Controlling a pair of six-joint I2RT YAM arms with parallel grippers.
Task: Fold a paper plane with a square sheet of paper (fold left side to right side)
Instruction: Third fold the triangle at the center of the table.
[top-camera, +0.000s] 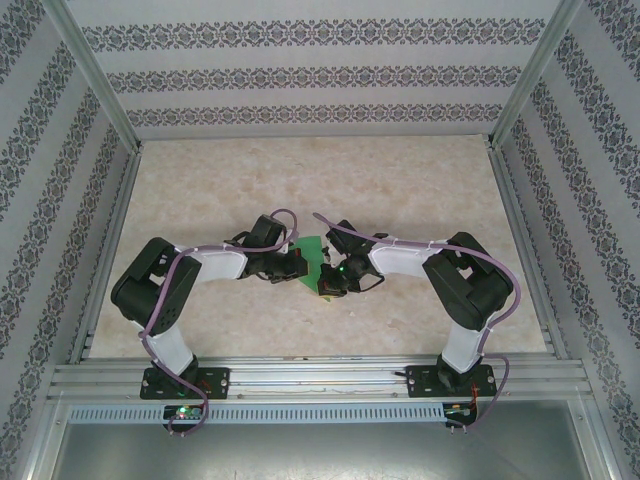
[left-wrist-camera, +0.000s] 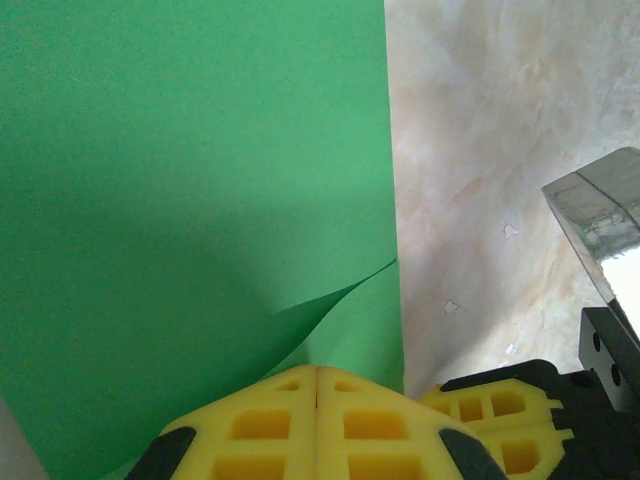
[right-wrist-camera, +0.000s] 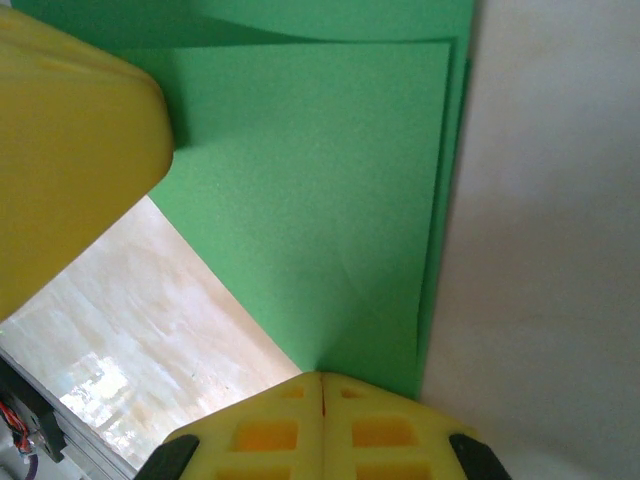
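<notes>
The square sheet of paper (top-camera: 312, 252) is bright green and lies between the two arms at the table's middle. My left gripper (top-camera: 298, 266) is shut on its left side. My right gripper (top-camera: 333, 280) is shut on its near right corner. In the left wrist view the sheet (left-wrist-camera: 200, 200) curls over, and its layers run into the closed yellow fingertips of the left gripper (left-wrist-camera: 317, 370). In the right wrist view two layers of the sheet (right-wrist-camera: 320, 200) lie edge on edge and run into the closed right gripper (right-wrist-camera: 322, 376). A left finger (right-wrist-camera: 70, 150) is close at upper left.
The marbled beige table (top-camera: 400, 190) is walled on three sides by patterned panels. An aluminium rail (top-camera: 320, 375) carrying both arm bases runs along the near edge. In the left wrist view, the right gripper's yellow fingers (left-wrist-camera: 500, 405) sit just right of mine.
</notes>
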